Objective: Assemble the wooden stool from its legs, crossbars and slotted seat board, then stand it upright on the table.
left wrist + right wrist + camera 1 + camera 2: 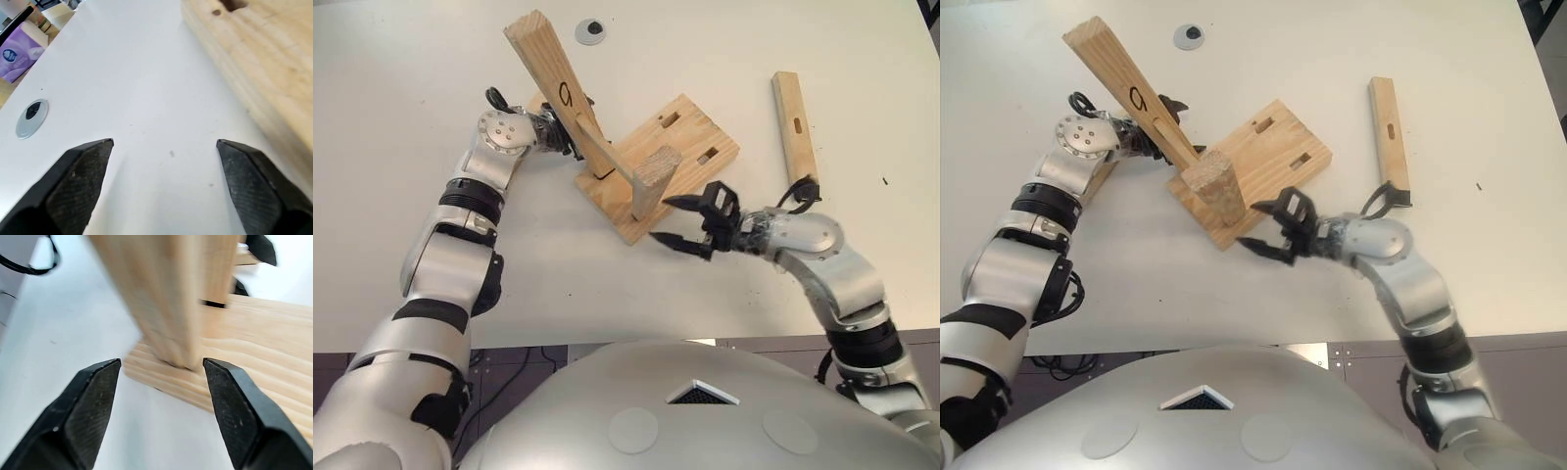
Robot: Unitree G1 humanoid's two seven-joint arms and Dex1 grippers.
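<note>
Lighting pretty bright and even, coming from overhead. White table (401,59) almost blown out toward far edge, bit greyer toward near edge. Shadows soft and short: thin one hugging seat board (690,132) on side facing table's near edge. Top faces of wood lit, sides darker. Right wrist view: upright leg (161,293) right at lens, smeared, out of focus. Left wrist view: board edge soft too.

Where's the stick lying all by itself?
In the left eye view, the loose leg lies flat on the table, right of the seat board, beyond the right pincer.
</note>
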